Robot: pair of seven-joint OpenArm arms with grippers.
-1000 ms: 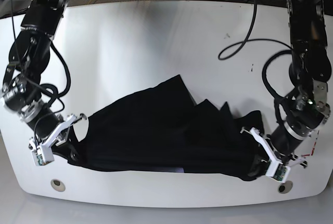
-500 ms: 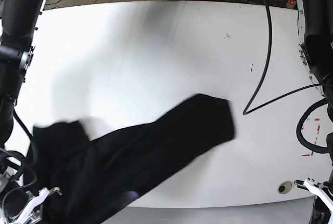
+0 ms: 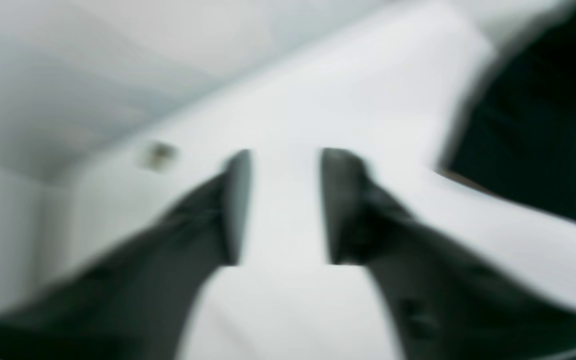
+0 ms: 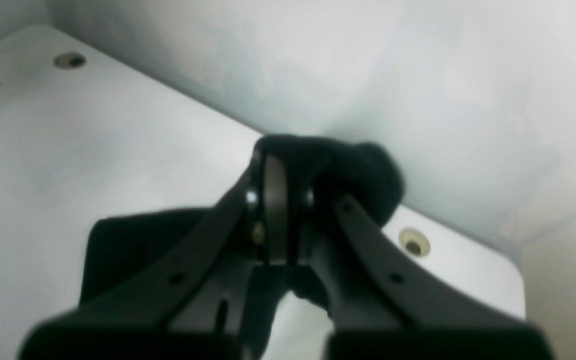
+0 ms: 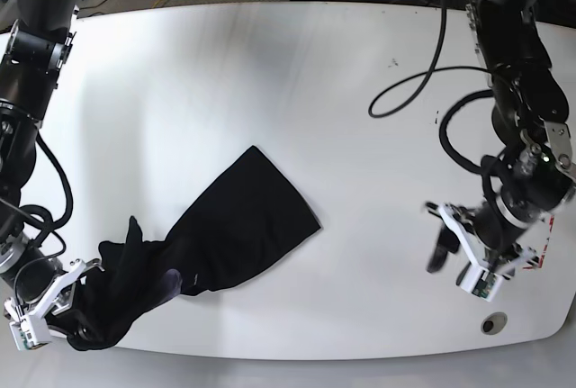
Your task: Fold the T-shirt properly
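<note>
You have a broad white, smooth-topped table (image 5: 270,82) with rounded corners. Lying on it is the crumpled black cloth T-shirt (image 5: 234,226), stretching away from the right gripper's (image 4: 275,200) closed jaws toward the table's middle. A round hole (image 5: 491,324) sits just below the left gripper's (image 5: 454,257) parted jaws.

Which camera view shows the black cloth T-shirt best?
The base view: the black cloth T-shirt lies bunched across the white table, its end at the right gripper. The right wrist view shows only a pinched wad; the left wrist view, a blurred dark patch.
</note>
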